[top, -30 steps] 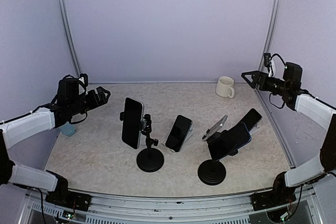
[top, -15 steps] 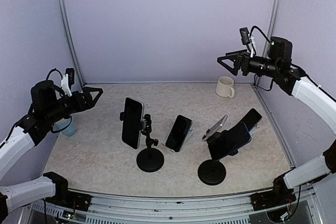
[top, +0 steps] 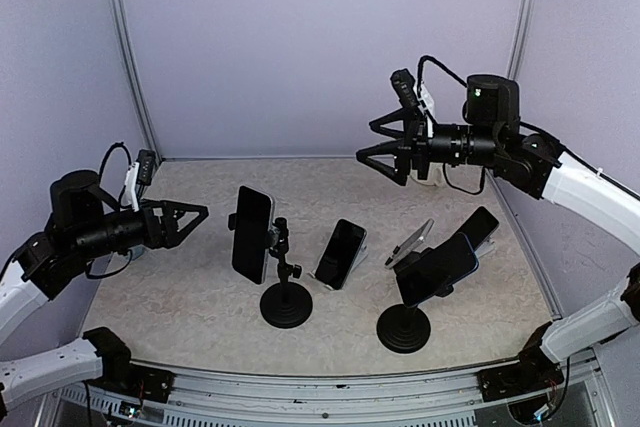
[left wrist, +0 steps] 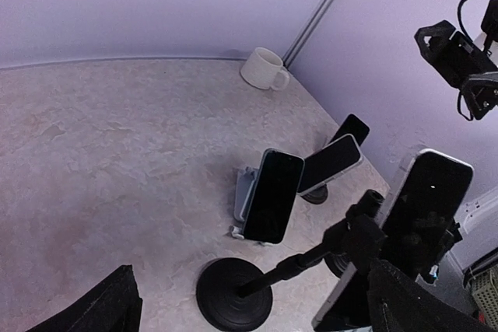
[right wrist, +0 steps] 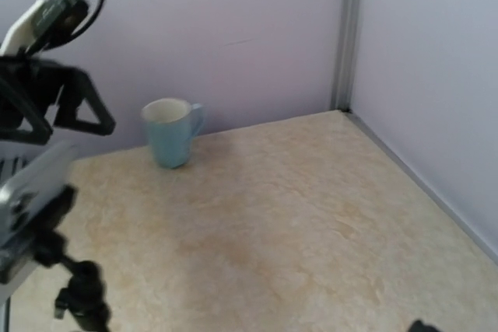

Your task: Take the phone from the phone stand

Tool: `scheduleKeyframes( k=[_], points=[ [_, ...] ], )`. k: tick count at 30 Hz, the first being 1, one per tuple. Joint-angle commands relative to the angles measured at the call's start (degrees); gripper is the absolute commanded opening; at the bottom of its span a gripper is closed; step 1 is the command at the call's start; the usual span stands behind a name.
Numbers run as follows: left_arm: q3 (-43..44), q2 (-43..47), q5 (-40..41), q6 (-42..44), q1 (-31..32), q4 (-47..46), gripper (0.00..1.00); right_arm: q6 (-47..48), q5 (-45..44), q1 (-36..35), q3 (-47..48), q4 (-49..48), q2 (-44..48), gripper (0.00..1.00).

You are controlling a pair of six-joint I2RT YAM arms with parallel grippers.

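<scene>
Several dark phones rest on stands. One phone (top: 251,233) is clamped upright on a tall black stand with a round base (top: 286,306); it also shows at the right of the left wrist view (left wrist: 424,207). Another phone (top: 437,269) is clamped on a second round-base stand (top: 404,328). A third phone (top: 341,253) leans on a small wedge stand. My left gripper (top: 193,224) is open and empty, just left of the tall stand's phone, apart from it. My right gripper (top: 368,150) is open and empty, high above the table's back middle.
Two more phones (top: 411,242) (top: 478,225) lean on low stands at the right. A cream mug (left wrist: 263,68) stands at the back right corner. A blue mug (right wrist: 171,130) stands by the left wall. Metal frame posts mark the back corners.
My right arm has swung inward. My left gripper rose and turned. My right gripper moved left from the right wall to above the table's back middle.
</scene>
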State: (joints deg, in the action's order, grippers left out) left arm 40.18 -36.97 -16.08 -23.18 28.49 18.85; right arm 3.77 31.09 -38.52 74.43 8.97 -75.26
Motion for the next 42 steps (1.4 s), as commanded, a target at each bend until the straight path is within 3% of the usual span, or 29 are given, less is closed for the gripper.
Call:
scheduleKeyframes(
  k=[1, 12, 18, 23, 27, 33, 42],
  points=[
    [0.31, 3.52, 0.39, -0.92, 4.78, 2.98, 0.99, 8.05, -8.59, -7.34, -1.76, 0.20, 0.70, 0.88],
    [-0.26, 5.62, 10.81, -6.14, 21.20, 5.52, 0.99, 14.98, -17.80, -19.77, -2.36, 0.12, -2.13, 0.87],
    [-0.45, 2.17, 27.95, -7.30, 38.43, 3.83, 0.99, 13.73, -16.73, -21.33, -3.59, -1.24, -2.34, 0.86],
    [1.02, -8.00, 46.77, -6.57, 52.64, 2.89, 0.99, 13.24, -17.40, -22.22, -4.61, -1.54, -2.93, 0.84],
    [1.61, -12.26, 50.08, -5.93, 53.69, 1.74, 0.99, 13.13, -18.04, -23.29, -5.98, -2.88, -3.04, 0.83],
    [0.24, -9.37, 51.72, -6.14, 52.21, 0.77, 0.99, 13.03, -18.83, -23.70, -6.65, -3.10, -3.65, 0.82],
    [-0.79, -9.74, 39.86, -1.29, 43.66, -4.37, 0.99, 13.82, -17.48, -23.83, -6.81, -3.61, -4.32, 0.81]
  ],
)
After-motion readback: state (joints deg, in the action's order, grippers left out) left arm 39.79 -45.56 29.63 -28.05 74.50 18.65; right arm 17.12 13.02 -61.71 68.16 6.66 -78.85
